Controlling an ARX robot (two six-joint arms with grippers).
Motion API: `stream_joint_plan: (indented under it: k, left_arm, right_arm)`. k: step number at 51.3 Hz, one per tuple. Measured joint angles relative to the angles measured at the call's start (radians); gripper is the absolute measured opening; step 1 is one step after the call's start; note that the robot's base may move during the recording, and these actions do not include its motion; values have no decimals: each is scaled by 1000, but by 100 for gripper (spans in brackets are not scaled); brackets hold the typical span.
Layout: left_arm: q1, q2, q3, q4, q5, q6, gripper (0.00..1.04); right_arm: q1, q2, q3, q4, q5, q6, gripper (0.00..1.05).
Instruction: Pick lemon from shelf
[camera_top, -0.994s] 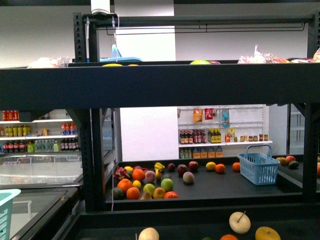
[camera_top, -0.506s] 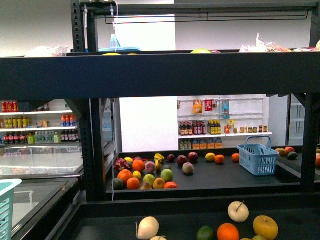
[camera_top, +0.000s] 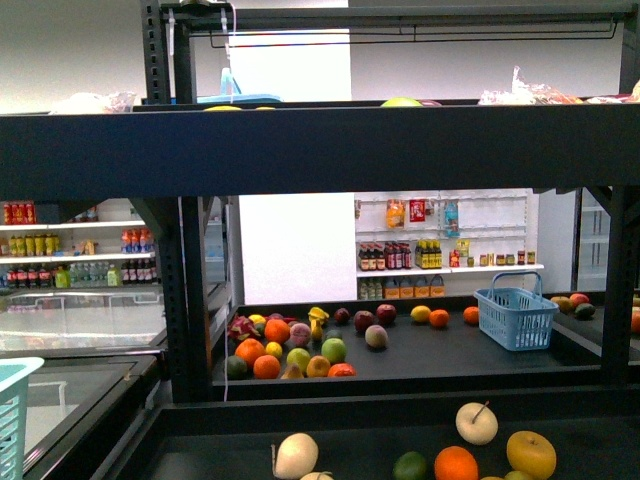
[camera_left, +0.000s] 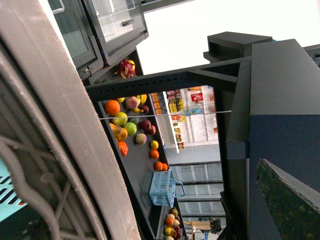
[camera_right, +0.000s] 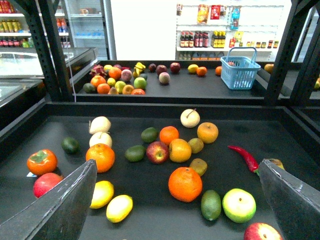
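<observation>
The lemon (camera_right: 119, 208) is lying on the lower black tray (camera_right: 235, 137) of the shelf (camera_top: 330, 150), on the robot's side of the scattered fruit, just beside a second yellow fruit (camera_right: 101, 194) and near an orange (camera_right: 102, 157). The right gripper (camera_right: 176, 172) is hovering over this tray with its two fingers spread wide and holding nothing, one finger (camera_right: 60, 210) sitting close to the lemon without touching it. The left gripper (camera_left: 289, 200) is showing only one finger, so whether it is spread or closed cannot be told.
</observation>
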Motion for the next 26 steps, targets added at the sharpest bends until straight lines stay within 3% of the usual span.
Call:
stream_joint_plan:
  k: [7, 26]
  left_arm:
    - [-10, 17, 27, -26, -16, 13, 96]
    - [-19, 50, 35, -54, -35, 28, 36]
  right_arm:
    - [0, 0, 0, 0, 0, 0, 97]
    - [0, 0, 0, 0, 0, 0, 97]
